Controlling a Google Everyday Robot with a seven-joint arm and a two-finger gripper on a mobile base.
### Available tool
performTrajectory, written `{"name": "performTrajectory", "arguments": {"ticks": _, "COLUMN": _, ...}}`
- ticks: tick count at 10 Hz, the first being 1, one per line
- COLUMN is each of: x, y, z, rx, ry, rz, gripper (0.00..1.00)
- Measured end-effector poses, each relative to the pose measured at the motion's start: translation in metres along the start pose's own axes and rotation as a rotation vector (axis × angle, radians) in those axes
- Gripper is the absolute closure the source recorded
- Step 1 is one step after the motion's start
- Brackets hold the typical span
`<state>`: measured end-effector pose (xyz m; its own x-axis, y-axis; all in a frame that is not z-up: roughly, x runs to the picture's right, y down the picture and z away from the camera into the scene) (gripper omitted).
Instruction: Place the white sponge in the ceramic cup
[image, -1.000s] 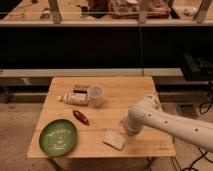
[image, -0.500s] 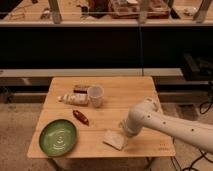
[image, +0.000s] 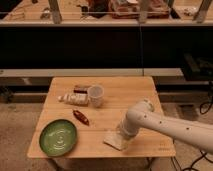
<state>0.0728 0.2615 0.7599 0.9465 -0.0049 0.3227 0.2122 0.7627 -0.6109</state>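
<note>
The white sponge lies flat on the wooden table near its front edge, right of centre. My gripper is down over the sponge's right side, at the end of the white arm that reaches in from the right. The ceramic cup stands upright near the table's middle, behind and to the left of the sponge, well apart from the gripper.
A green round plate sits at the front left. A reddish-brown oblong object lies between plate and cup. A pale labelled packet and a dark bar lie left of the cup. A dark shelf unit stands behind the table.
The arm has lowered and drawn slightly left, bringing the gripper closer onto the sponge. The sponge, cup and other objects have not moved.
</note>
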Motion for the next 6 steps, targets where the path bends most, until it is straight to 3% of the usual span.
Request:
{"name": "performTrajectory", "arguments": {"ticks": 2, "x": -0.0072, "y": 0.009, "z": 0.0031, "rx": -0.022, "ry": 0.001, "rz": -0.01, "gripper": 0.35}}
{"name": "performTrajectory", "arguments": {"ticks": 6, "x": -0.0023, "y": 0.0091, "z": 0.0069, "rx": 0.073, "ry": -0.076, "rz": -0.069, "gripper": 0.35}}
